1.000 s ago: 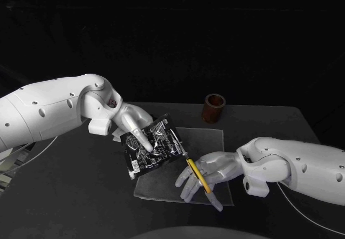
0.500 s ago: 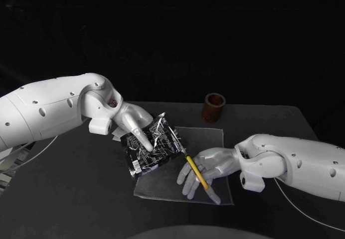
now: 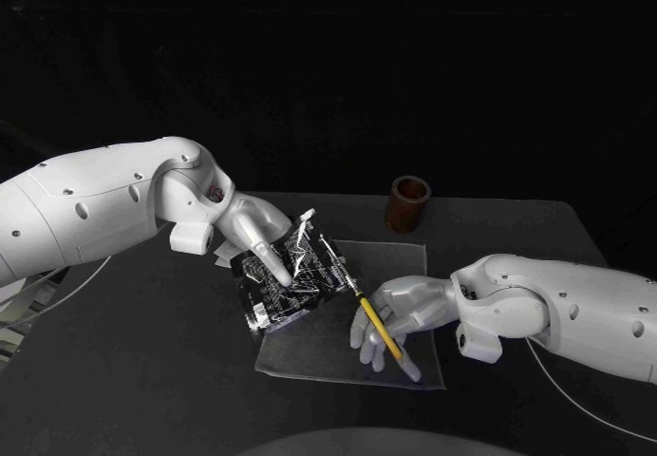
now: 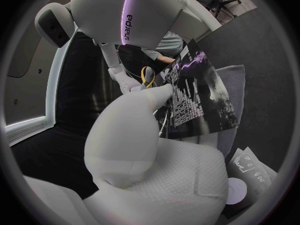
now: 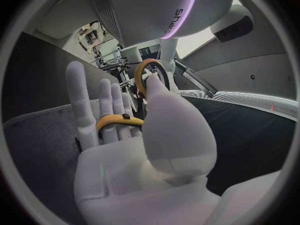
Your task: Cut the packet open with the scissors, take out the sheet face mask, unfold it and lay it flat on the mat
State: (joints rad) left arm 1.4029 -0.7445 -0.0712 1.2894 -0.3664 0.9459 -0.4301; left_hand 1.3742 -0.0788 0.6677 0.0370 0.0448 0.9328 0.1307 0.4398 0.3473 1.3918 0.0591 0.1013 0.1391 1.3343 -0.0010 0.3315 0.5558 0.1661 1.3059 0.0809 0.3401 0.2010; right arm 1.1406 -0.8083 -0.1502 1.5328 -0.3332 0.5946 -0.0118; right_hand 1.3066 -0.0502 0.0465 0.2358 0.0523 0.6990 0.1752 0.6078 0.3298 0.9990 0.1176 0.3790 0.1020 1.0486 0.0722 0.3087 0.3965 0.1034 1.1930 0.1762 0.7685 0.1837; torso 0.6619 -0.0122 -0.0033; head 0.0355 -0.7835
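- Fingers of the left hand (image 3: 263, 242) pinch the black packet (image 3: 285, 285) above the mat (image 3: 328, 356) at its ten-o'clock corner; print unreadable.
- Fingers of the right hand (image 3: 404, 309) grip yellow scissors (image 3: 367, 312), blades at packet's three-o'clock edge.

There is one black printed foil packet (image 3: 285, 280), one pair of yellow-handled scissors (image 3: 367, 309), one square grey fabric mat (image 3: 322, 353) and one brown cylindrical cup (image 3: 406, 205), on one black table (image 3: 151, 380).

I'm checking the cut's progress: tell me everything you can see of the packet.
The packet is a glossy black foil pouch with white print. The left hand holds it tilted over the grey mat, a finger across its face. The blades of the scissors, in the right hand, meet its right edge, where a pale corner sticks up. Whether it is cut through cannot be told.
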